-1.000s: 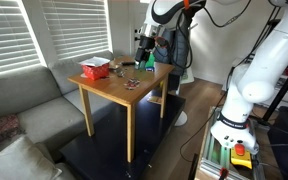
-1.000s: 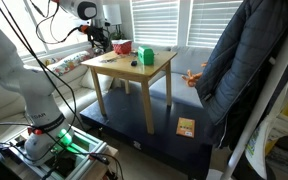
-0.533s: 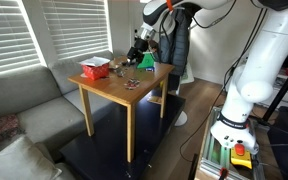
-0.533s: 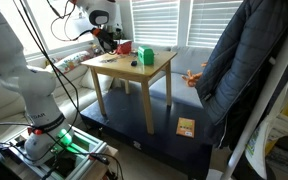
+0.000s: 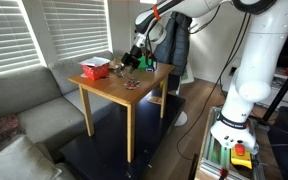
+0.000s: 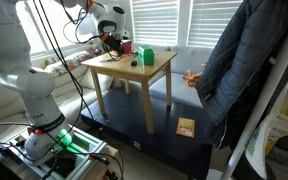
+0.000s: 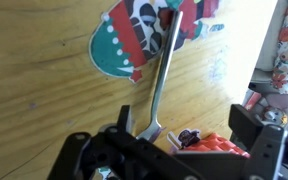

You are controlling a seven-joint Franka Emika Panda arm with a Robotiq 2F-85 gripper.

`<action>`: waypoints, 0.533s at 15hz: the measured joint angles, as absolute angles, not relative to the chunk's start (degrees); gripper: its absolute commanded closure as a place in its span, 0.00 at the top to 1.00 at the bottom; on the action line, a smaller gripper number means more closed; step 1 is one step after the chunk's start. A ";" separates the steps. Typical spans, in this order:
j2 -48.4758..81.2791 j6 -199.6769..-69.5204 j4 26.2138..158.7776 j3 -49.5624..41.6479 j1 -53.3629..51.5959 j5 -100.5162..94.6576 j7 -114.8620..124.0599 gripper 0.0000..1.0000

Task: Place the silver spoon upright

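In the wrist view the silver spoon lies flat on the wooden table. Its far end rests on a red, green and black-and-white stocking-shaped cloth. Its near end lies between my fingers. My gripper is open, hovering low over that end, with its dark fingers wide apart and nothing held. In both exterior views the gripper is low over the far part of the table. The spoon is too small to make out there.
An orange-red ridged object with a small dark piece lies just right of the spoon's near end. A red box and a green object stand on the table. A sofa is beside it.
The arm has swung across the table's far side and lowered, bringing the gripper down close to the tabletop.
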State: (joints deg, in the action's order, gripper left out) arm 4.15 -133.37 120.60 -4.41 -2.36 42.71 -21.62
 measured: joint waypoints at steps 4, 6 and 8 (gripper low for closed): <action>7.10 -133.55 118.20 -3.18 -1.38 44.73 -19.90 1.00; 8.16 -133.75 117.23 -2.64 -1.06 44.97 -18.69 1.00; 9.15 -134.16 116.33 -2.13 -0.90 44.97 -17.34 0.98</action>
State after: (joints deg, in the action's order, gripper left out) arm 9.15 -134.16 116.33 -2.13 -0.90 44.97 -17.34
